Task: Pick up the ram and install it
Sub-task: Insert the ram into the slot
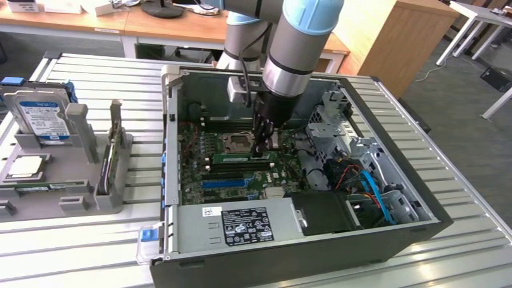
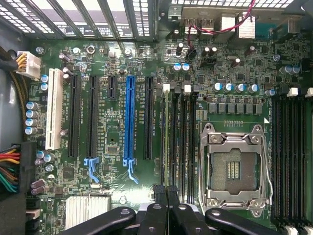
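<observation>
Arm: reaches down from above into the open computer case (image 1: 172, 120), which lies on its side on the slatted worktop (image 1: 96, 66).
Pincer (image 1: 262, 151): clenched, fingers drawn together, tips down at the memory slots beside the processor socket (image 1: 240, 143). In the wrist view, the pincer (image 2: 166, 192) hangs right over those dark slots.
Ram (image 1: 238, 159): a green stick standing on edge in a slot on the motherboard. Its end toward the exterior view's right lies under the pincer tips; whether they pinch it or only press on it cannot be told.
Blue slot (image 2: 130, 120): well apart from the pincer, among the black card slots.
Hard drive (image 1: 44, 120): upright in a grey rack (image 1: 80, 174) outside the case, toward the exterior view's left.
</observation>
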Motion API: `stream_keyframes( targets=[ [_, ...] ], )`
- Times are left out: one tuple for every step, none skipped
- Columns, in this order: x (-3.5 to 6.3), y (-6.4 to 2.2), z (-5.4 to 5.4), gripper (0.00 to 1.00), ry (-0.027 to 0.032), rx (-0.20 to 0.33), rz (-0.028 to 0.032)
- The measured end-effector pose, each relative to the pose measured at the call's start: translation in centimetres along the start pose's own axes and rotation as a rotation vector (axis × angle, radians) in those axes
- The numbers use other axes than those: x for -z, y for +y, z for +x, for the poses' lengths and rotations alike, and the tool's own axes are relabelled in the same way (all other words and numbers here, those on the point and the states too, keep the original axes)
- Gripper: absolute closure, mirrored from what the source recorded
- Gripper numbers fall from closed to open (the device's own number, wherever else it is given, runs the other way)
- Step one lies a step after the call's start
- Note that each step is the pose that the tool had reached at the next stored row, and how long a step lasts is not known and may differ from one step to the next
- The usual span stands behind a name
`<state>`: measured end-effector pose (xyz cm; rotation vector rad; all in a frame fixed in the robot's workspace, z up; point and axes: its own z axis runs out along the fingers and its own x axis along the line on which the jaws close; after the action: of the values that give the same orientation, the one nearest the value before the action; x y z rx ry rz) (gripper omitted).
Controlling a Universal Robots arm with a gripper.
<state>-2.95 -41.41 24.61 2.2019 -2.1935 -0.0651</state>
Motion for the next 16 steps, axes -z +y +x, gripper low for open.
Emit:
stream_keyframes(
  targets=[
    [0.00,0.00,0.00,0.89,0.0000,0.000,0.0000],
    [0.00,0.00,0.00,0.89,0.0000,-0.002,0.0000],
    [-0.01,0.00,0.00,0.89,-0.0001,-0.005,0.0000],
    [0.00,0.00,0.00,0.89,-0.0002,-0.006,0.0000],
    [-0.01,0.00,0.00,0.89,-0.0003,-0.006,0.0000],
    [-0.01,0.00,0.00,0.89,-0.0004,-0.006,0.0001],
    [-0.04,0.02,-0.02,0.89,-0.0003,-0.006,0.0000],
    [-0.04,0.03,-0.02,0.89,-0.0003,-0.006,0.0000],
    [-0.04,0.04,-0.02,0.89,-0.0002,-0.006,0.0000],
    [-0.04,0.07,-0.02,0.89,-0.0003,-0.007,0.0000],
    [-0.04,0.09,-0.02,0.89,-0.0003,-0.007,0.0000],
    [-0.05,0.10,-0.02,0.89,-0.0003,-0.006,0.0000],
    [-0.05,0.10,-0.02,0.89,-0.0003,-0.006,0.0000],
    [-0.05,0.10,-0.02,0.89,-0.0003,-0.006,0.0000],
    [-0.11,0.09,-0.03,0.89,-0.0007,-0.006,0.0002],
    [-0.18,0.09,-0.03,0.89,-0.0007,-0.006,0.0002]
  ],
)
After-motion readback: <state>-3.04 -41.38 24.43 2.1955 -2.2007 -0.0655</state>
